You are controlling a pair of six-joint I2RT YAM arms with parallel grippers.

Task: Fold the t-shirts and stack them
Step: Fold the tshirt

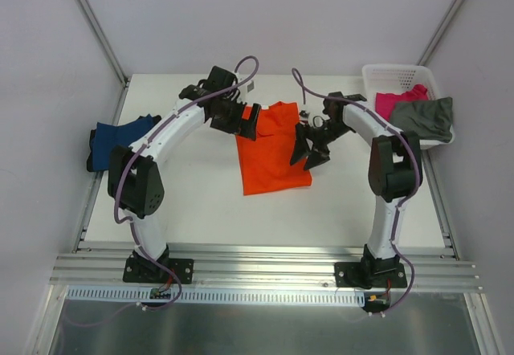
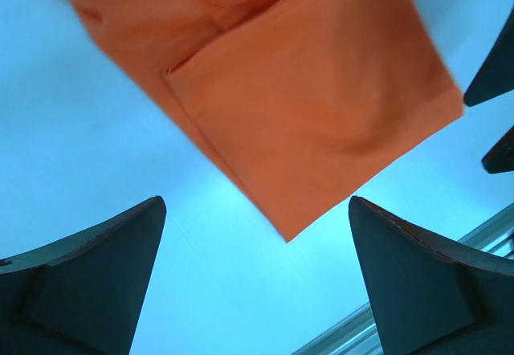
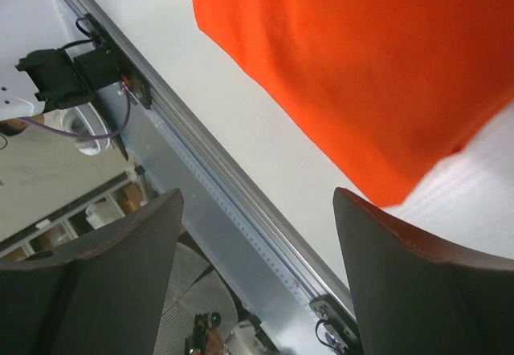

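Note:
The orange t-shirt [image 1: 269, 150] lies partly folded in the middle of the table, seen from close up in the left wrist view [image 2: 305, 90] and the right wrist view [image 3: 361, 66]. My left gripper [image 1: 245, 122] hovers over the shirt's upper left edge, open [image 2: 255, 200], with nothing between its fingers [image 2: 96, 283]. My right gripper [image 1: 309, 150] hangs at the shirt's right edge, also open [image 3: 257, 193] and empty. A navy t-shirt [image 1: 120, 138] lies at the table's left edge. A magenta t-shirt [image 1: 401, 98] sits in the basket and a grey-olive one [image 1: 426, 118] drapes over its front rim.
The white lattice basket [image 1: 393, 74] stands at the back right corner. A metal rail [image 1: 265, 263] runs along the near edge by the arm bases. The right gripper's dark fingers [image 2: 494, 66] show at the right edge of the left wrist view.

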